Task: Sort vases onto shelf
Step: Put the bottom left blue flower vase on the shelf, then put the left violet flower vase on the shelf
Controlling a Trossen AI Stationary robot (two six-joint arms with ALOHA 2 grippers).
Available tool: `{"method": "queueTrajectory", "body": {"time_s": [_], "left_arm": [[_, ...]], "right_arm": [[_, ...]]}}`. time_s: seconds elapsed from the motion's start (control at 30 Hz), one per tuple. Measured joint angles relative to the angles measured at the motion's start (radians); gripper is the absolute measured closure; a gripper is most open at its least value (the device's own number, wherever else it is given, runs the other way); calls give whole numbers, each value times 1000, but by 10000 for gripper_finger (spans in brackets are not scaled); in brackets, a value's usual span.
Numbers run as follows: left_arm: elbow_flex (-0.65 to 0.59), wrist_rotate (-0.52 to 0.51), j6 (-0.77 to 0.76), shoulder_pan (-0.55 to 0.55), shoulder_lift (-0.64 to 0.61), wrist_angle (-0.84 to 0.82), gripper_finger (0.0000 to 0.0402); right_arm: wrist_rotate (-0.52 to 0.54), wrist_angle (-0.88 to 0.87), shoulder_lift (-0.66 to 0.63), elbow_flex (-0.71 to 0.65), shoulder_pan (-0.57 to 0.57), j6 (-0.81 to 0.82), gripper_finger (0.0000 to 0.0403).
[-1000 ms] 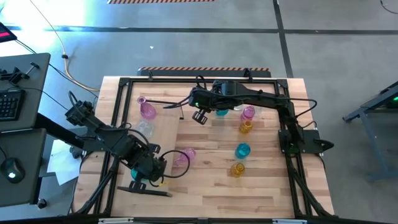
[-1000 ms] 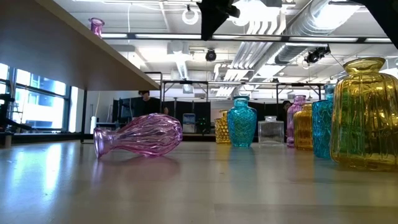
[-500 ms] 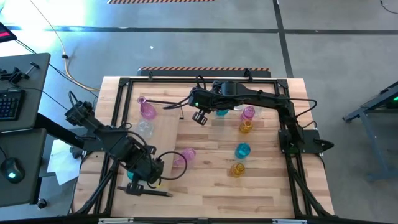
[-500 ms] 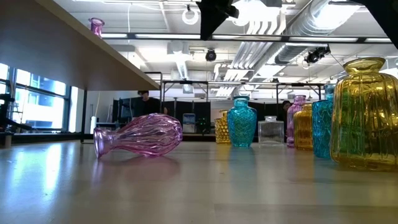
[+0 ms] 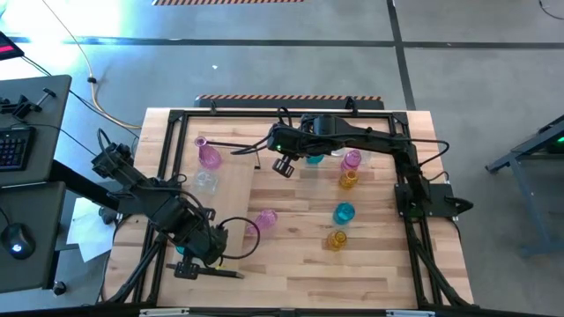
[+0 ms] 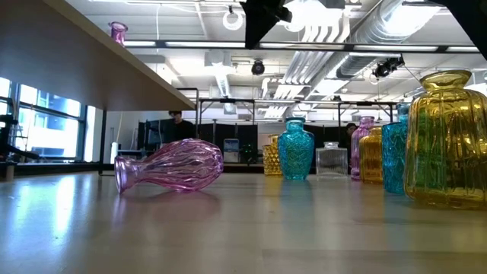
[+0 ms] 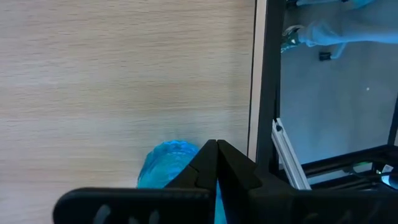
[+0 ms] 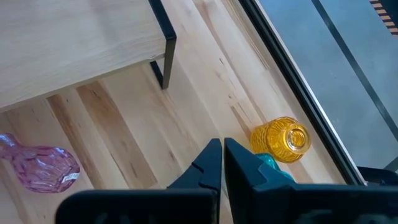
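Observation:
The shelf (image 5: pixel 231 189) is a light-wood board on dark rails at the table's left. A pink vase (image 5: pixel 209 156) and a clear vase (image 5: pixel 204 181) stand on it. A teal vase (image 7: pixel 163 169) stands near its near end. My left gripper (image 7: pixel 216 145) is shut right above that teal vase (image 5: pixel 181 249). My right gripper (image 5: pixel 284 165) hangs shut in mid-air over the table's far middle. A pink vase (image 5: pixel 264 218) lies on its side on the tabletop. Teal (image 5: pixel 344 212), amber (image 5: pixel 337 239) and pink (image 5: pixel 351 159) vases stand at the right. My left gripper points down over the teal vase's top (image 7: pixel 177 149). Its own shut fingers hide the place where they meet, so I cannot tell whether they touch the vase.
The shelf's dark end rail (image 7: pixel 262 93) runs beside the teal vase, with the table's edge and the floor beyond it. Another amber vase (image 5: pixel 349 179) and a teal one (image 5: pixel 313 158) stand at the far right. Bare tabletop (image 5: pixel 291 260) lies at the near middle.
My left gripper has swung a little toward the table's left edge and rolled slightly, staying shut. The lying pink vase, partly covered by the arm's cable before, now shows more fully.

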Motion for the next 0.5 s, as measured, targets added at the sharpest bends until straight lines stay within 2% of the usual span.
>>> {"method": "queueTrajectory", "body": {"time_s": [0.3,0.5], "left_arm": [[0,1,-23,0,0,3,401],[35,-68,35,30,-1,65,401]], "right_arm": [[-6,0,0,0,0,-19,403],[-6,0,0,0,0,-27,403]]}}
